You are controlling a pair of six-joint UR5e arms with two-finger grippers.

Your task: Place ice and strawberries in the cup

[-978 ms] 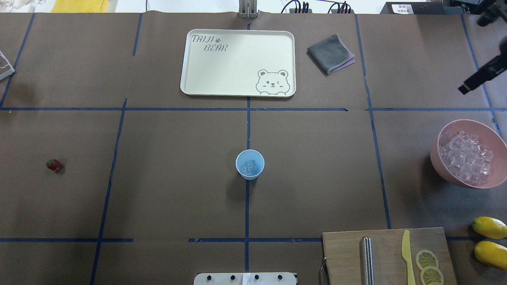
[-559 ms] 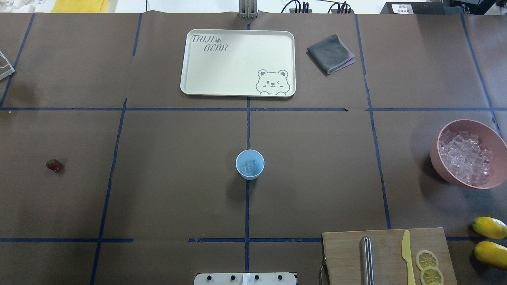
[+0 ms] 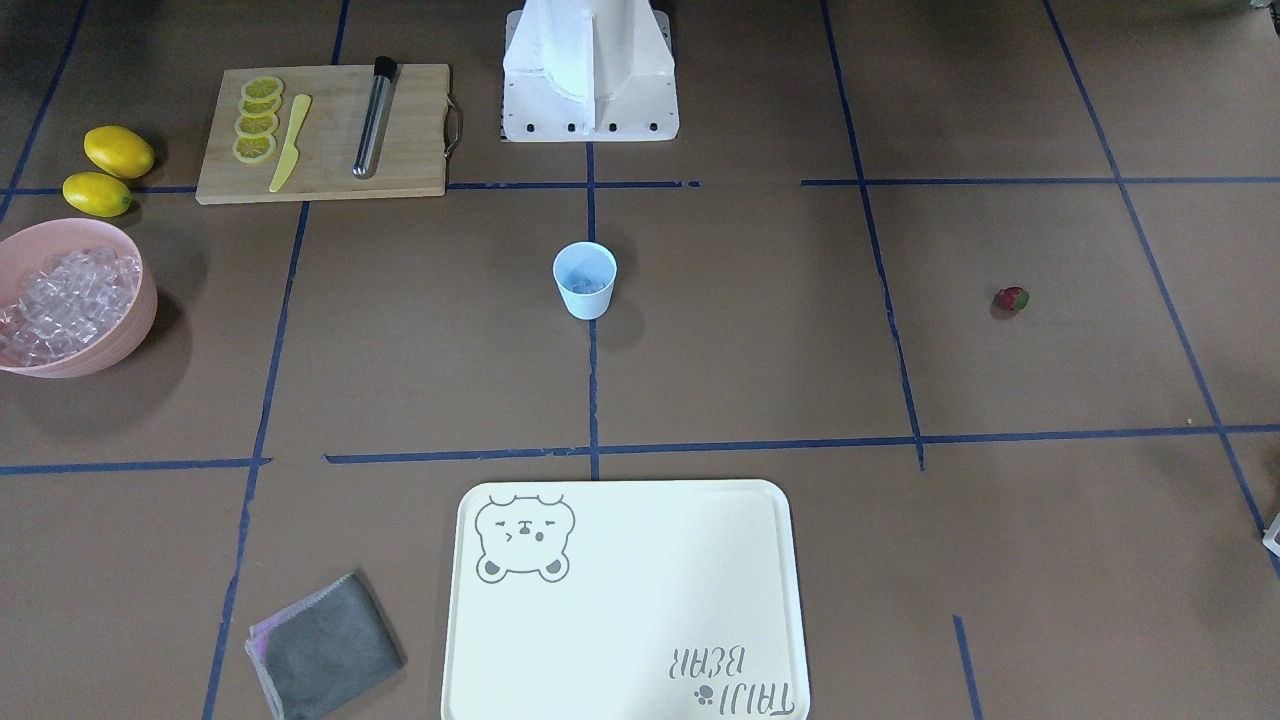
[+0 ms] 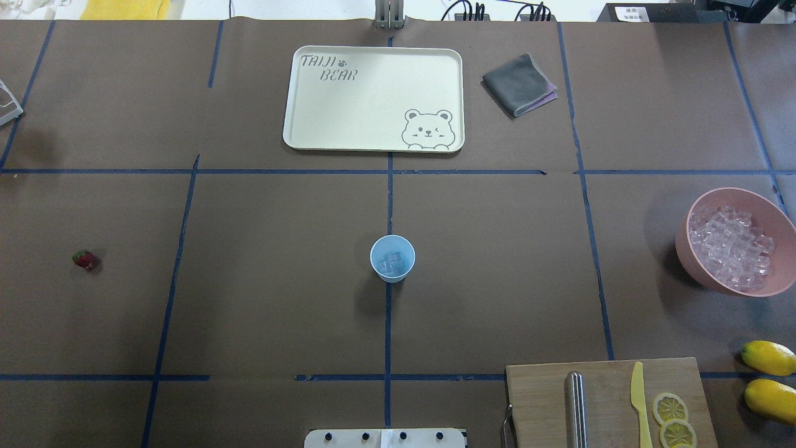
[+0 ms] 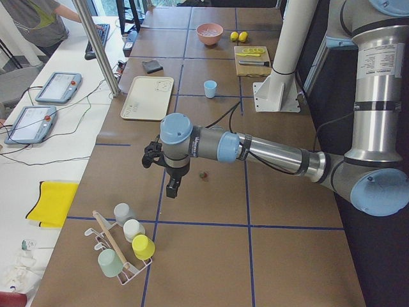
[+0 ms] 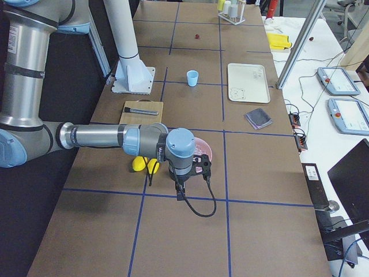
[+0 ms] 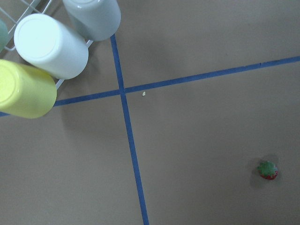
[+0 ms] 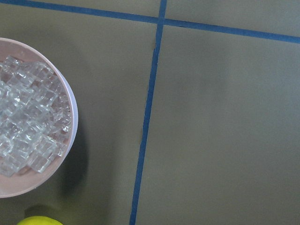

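Pale blue cup (image 4: 392, 258) upright at the middle of the table (image 4: 280, 292), on the blue tape line (image 4: 388, 330) running out from the robot's base (image 4: 385, 438), long axis vertical, wide mouth up. Inside it, a few cubes of ice (image 4: 392, 264), low at the bottom.

Far off toward the robot's left end of the table, alone on bare brown paper, the strawberry (image 4: 84, 259), lying on its side, green cap turned away from the cup, red tip toward it.

Over that end, caught only by the side camera, the left gripper (image 5: 172, 187), pointing straight down, near the berry, touching neither it nor the paper; jaws wide open.

At the opposite end, the right gripper (image 6: 180, 193), likewise pointing down, just beside a pink bowl (image 4: 686, 252) heaped with more clear cubes, apart from it; jaws again wide open.

Near the bowl, two lemons (image 4: 768, 358) and a wooden cutting board (image 4: 541, 398) carrying lemon slices (image 4: 670, 407), a yellow knife (image 4: 639, 398) and a metal rod (image 4: 576, 407).

Beyond the cup, a cream bear-print tray (image 4: 373, 106) and a folded grey cloth (image 4: 517, 84). In the left wrist view, upturned cups (image 7: 50, 45) on a wire rack.
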